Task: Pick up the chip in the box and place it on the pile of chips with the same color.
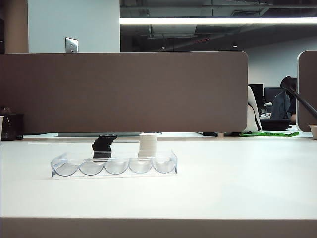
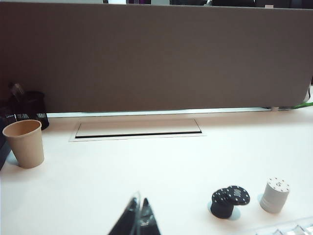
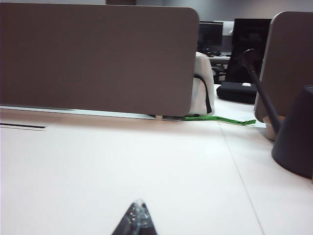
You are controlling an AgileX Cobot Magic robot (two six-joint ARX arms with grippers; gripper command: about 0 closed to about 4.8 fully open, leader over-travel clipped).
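office; desk partition [image 1: 124, 91], monitors [image 3: 210, 35]

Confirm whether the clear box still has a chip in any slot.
No: in the exterior view all five slots of the clear box look empty.

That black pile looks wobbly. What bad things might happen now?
1. The pile of chips is uneven, with its top chip hanging off to one side. A bump might slide it off or tip the pile.
2. The white stack stands close beside it, so a falling chip could knock it.
3. Both grippers, left and right, have shut jaws and hold nothing, away from the box, which looks empty.
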